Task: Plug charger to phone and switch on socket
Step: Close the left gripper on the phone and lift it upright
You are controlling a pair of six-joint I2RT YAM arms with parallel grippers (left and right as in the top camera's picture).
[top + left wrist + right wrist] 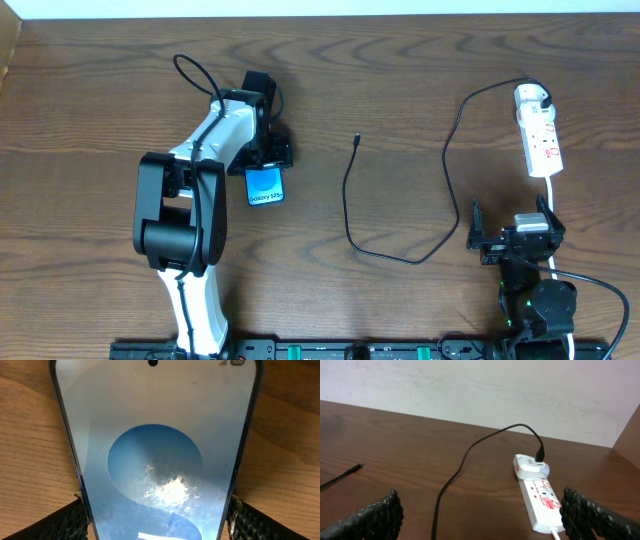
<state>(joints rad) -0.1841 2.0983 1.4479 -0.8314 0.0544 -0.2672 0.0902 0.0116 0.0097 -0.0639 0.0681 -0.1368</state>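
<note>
The phone (265,186) has a bright blue screen and lies left of centre. It fills the left wrist view (155,435). My left gripper (265,165) (159,522) is shut on the phone, one finger pad on each long edge. The charger's black cable (349,215) (451,485) loops across the middle of the table. Its connector tip (357,138) lies free, well to the right of the phone. Its white plug adapter (530,97) (530,466) sits in the socket strip (543,140) (543,505) at the far right. My right gripper (512,240) (485,525) is open and empty, near the strip's end.
The strip's white cord (553,190) runs down past my right gripper. Brown wood (420,70) lies between the phone and the strip. A pale wall (470,385) stands beyond the table's far edge.
</note>
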